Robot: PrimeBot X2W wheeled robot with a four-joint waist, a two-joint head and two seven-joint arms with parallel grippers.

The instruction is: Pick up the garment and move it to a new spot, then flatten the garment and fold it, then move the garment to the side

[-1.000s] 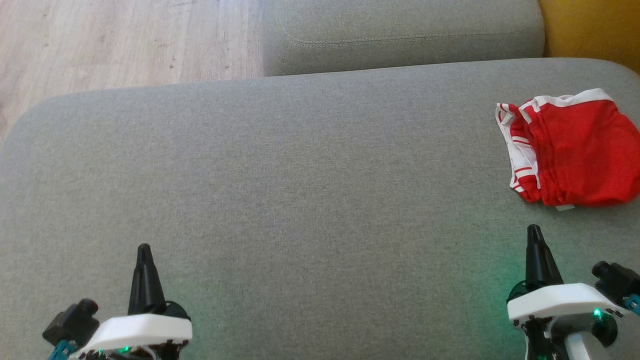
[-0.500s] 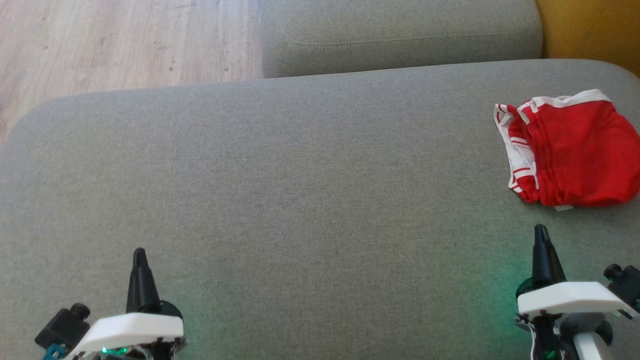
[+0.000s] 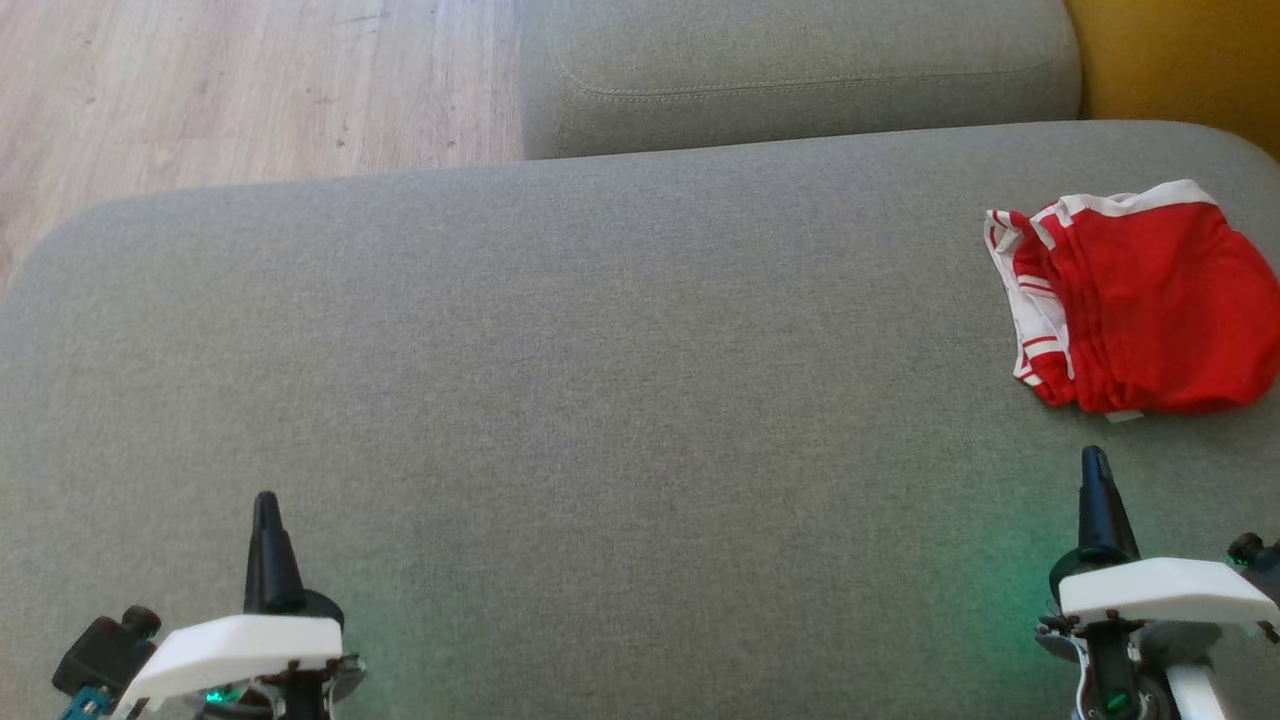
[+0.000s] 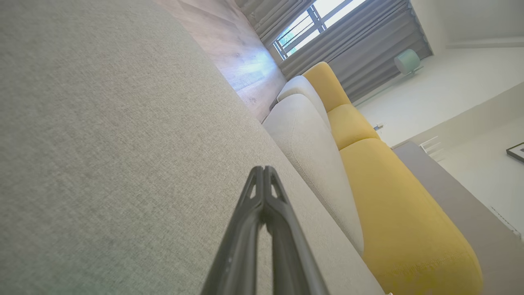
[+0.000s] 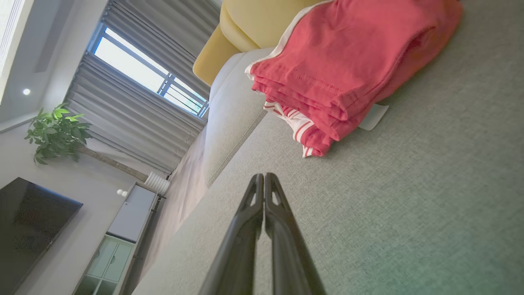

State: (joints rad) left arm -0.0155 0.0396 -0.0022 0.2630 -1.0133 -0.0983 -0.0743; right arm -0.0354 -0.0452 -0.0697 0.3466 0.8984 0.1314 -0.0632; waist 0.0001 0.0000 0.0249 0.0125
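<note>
The garment [image 3: 1140, 300] is a red piece with white striped trim, folded into a thick stack at the right side of the grey cushion [image 3: 600, 400]. The right wrist view shows the garment [image 5: 348, 69] just past my fingertips, its layers stacked, a white tag poking out. My right gripper [image 3: 1095, 460] hovers a short way in front of the garment, shut and empty, not touching it. At the lower left, far from the garment, my left gripper [image 3: 265, 500] is also shut with nothing held. Both pairs of fingers [image 4: 264, 176] [image 5: 262, 180] press together over bare cushion.
A second grey cushion [image 3: 800, 70] lies behind the big one, with a yellow sofa part [image 3: 1180, 60] at the back right. Wooden floor [image 3: 250, 90] shows at the back left. The cushion's left edge curves down toward the floor.
Both grippers have slid slightly outward in the head view, staying shut. The garment lies where it was; the small shift of the whole picture is the camera's.
</note>
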